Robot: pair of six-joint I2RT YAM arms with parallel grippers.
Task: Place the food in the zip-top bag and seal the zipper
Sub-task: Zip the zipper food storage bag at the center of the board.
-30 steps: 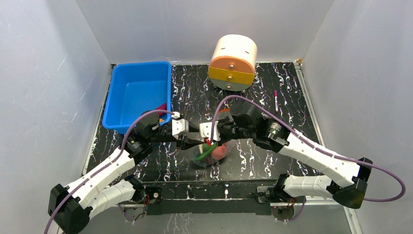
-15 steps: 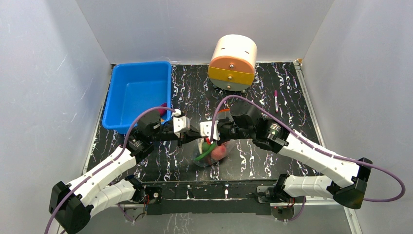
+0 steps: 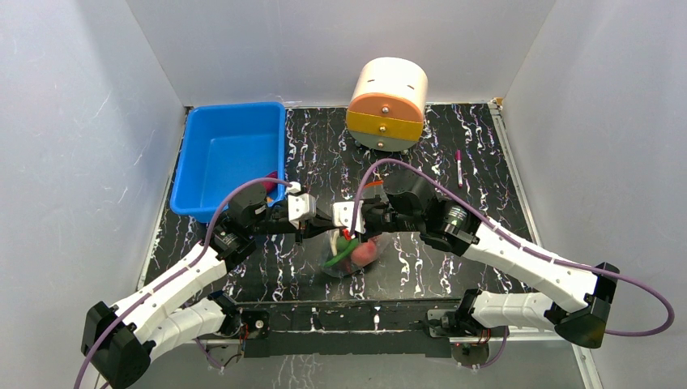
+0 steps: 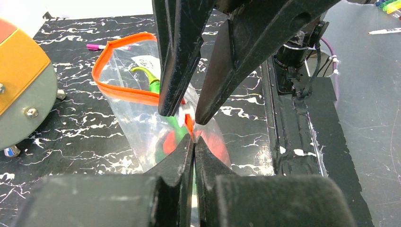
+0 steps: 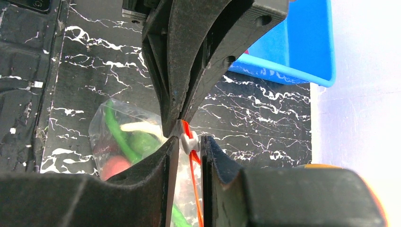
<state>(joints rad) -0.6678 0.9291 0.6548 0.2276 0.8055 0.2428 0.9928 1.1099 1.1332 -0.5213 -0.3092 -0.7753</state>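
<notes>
White walls box in a black, white-veined tabletop (image 3: 454, 267), with a blue bin (image 3: 231, 158) at the far left and a round cream-and-orange drawer unit (image 3: 387, 104) at the back.

From above you see only that your two grippers meet tip to tip, with the zip-top bag (image 3: 347, 261) just on their near side. The wrist cameras give you the grip itself. In the left wrist view, the left gripper (image 4: 194, 141) has its fingers pressed together on the zipper (image 4: 120, 93). In the right wrist view, the right gripper (image 5: 189, 144) is closing on the white slider (image 5: 189, 140), and the left gripper's closed tips sit just beyond it.

Only the left wrist view shows you the bag's mouth. Beyond the left gripper's tips and to their left, the orange-red strip spreads into an open loop (so that stretch is unsealed). The right wrist view shows the strip only as a single line, running from the slider back between the right gripper's fingers.

The bag hangs below both sets of fingertips; you cannot tell whether its bottom rests on the tabletop. The food is inside it: a long green pepper (image 3: 340, 253) and a pink-red round fruit (image 3: 366, 254). The pepper's long axis slants, its upper end toward the meeting grippers and its lower end away to the left gripper's side.
</notes>
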